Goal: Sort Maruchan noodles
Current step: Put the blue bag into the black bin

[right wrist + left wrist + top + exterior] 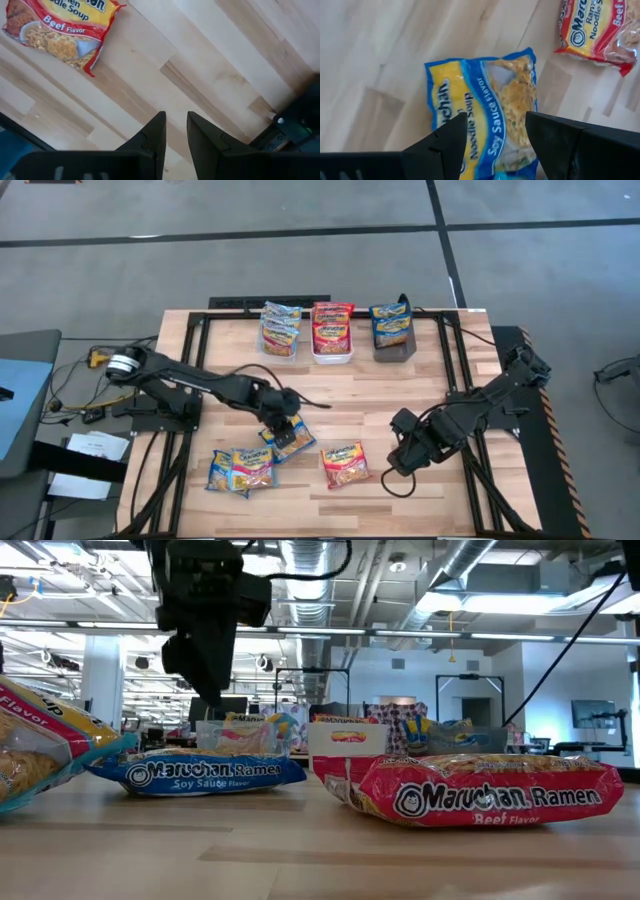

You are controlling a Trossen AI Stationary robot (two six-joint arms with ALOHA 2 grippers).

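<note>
A blue Soy Sauce Maruchan packet [490, 100] lies flat on the wooden table [420, 380], also seen as the blue packet [290, 442] [195, 772]. My left gripper [495, 122] [284, 424] hangs open above it, slanting down, one finger over each long side, touching nothing. A red Beef packet [345, 463] [60, 30] lies flat near the front. My right gripper [176, 120] [398, 465] points straight down beside it, over bare wood, with a narrow gap between its fingers and nothing in them.
Two more packets [240, 470] lie overlapped at the near left. At the far edge stand a clear bin [280, 330] and a grey bin [393, 332] with blue packets, and a white bin [332, 332] with red ones. Bare wood lies mid-table.
</note>
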